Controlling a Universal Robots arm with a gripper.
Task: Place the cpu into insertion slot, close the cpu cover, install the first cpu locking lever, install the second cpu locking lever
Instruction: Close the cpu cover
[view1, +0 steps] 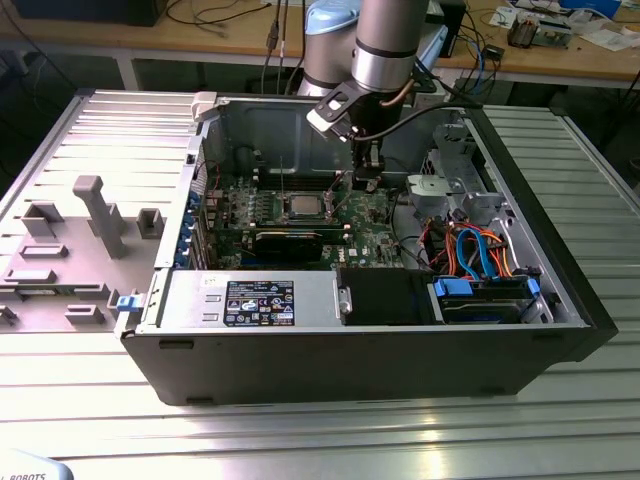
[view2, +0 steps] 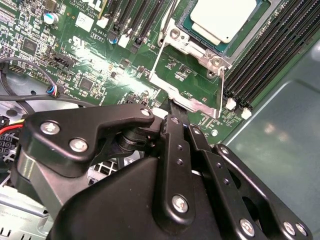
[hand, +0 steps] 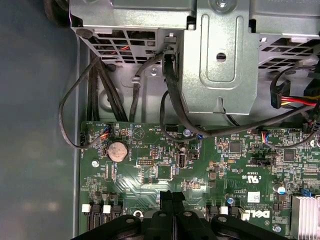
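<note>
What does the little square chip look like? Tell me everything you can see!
The cpu is a small flat square with a pale silvery metal top and rounded corners. It lies flat in the insertion slot on the green motherboard, framed by the silvery rim. The gripper is apart from it.

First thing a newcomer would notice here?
The open computer case on the ribbed metal table, with the arm reaching down into it. On the green motherboard the silver-topped cpu lies framed in metal, and the shut tool is just beside that frame.
</note>
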